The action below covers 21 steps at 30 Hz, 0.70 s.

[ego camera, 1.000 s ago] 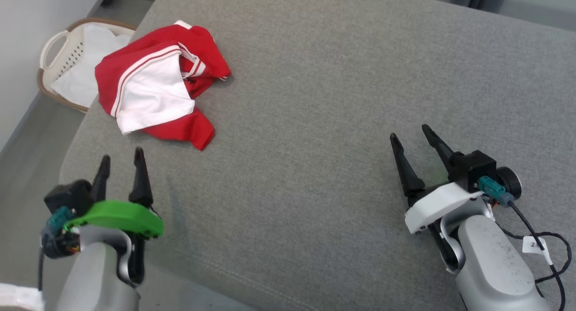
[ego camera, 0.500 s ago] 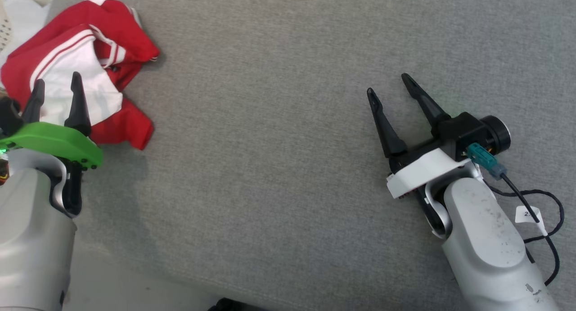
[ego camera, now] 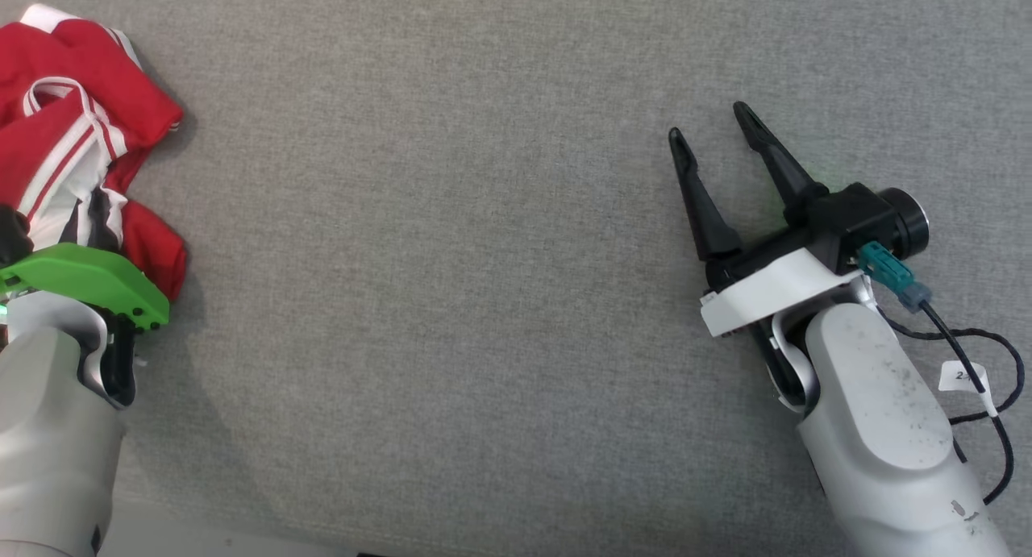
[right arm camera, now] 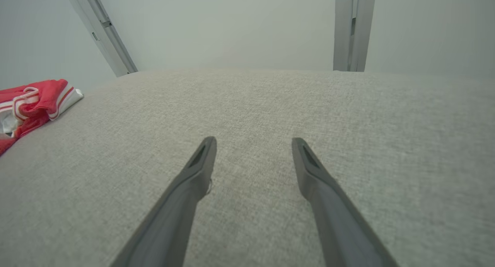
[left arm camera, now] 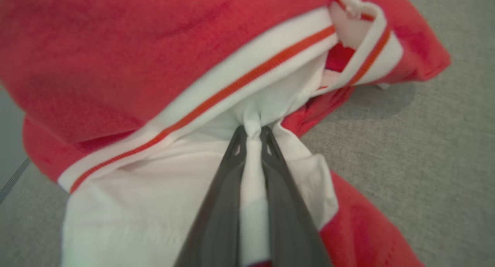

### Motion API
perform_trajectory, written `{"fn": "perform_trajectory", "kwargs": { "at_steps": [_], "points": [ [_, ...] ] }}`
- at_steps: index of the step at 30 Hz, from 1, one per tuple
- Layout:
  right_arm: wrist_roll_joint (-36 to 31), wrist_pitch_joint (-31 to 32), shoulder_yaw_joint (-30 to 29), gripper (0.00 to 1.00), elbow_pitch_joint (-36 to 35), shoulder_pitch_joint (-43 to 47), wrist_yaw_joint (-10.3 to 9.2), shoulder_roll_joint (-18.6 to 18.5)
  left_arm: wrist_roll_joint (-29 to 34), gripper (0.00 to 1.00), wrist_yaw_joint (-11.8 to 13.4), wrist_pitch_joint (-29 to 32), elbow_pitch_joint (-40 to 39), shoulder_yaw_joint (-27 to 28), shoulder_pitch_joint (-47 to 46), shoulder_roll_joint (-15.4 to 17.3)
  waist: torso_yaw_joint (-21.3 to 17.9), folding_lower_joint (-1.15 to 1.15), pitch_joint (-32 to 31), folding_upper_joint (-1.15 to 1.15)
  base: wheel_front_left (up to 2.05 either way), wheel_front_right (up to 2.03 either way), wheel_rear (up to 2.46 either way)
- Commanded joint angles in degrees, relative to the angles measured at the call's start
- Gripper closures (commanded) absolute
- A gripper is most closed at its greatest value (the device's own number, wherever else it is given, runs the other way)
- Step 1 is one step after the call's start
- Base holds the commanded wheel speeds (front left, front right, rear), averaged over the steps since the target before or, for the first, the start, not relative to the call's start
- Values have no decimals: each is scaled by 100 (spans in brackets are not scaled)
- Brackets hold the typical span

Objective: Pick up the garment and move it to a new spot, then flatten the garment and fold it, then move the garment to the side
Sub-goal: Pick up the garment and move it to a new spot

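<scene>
The garment [ego camera: 76, 105], red with white striped trim, is sitting crumpled on the left side of the cushion [ego camera: 443, 259]. The left gripper [left arm camera: 253, 132] is right in there, clenching a fold of the white panel, with the cloth bunching up between its tips. Over on the cushion's right side, the right gripper [ego camera: 709, 122] is holding its fingers spread wide with nothing between them, pointing across the bare grey fabric, well apart from the garment. I can't tell whether it's touching the cushion.
</scene>
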Motion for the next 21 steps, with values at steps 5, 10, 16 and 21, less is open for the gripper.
{"fn": "perform_trajectory", "kwargs": {
  "at_steps": [5,10,16,21],
  "points": [
    [228,32,-158,0,132,411,-19,-90,359,100,-30,-77,-797,38,-78,327,-81,0,-658,0,0,0,0],
    [502,30,-138,0,71,623,-17,-81,1061,100,-25,-69,-1948,477,152,322,-350,0,-1097,0,0,0,0],
    [749,30,-84,0,8,946,-17,-81,1521,100,-26,-65,-3034,353,415,21,-953,0,-1449,0,0,0,0],
    [822,29,-10,0,-44,1165,-17,-84,1733,100,-26,-65,-3585,-206,691,-364,-1596,0,-1607,0,0,0,0]
  ]
}}
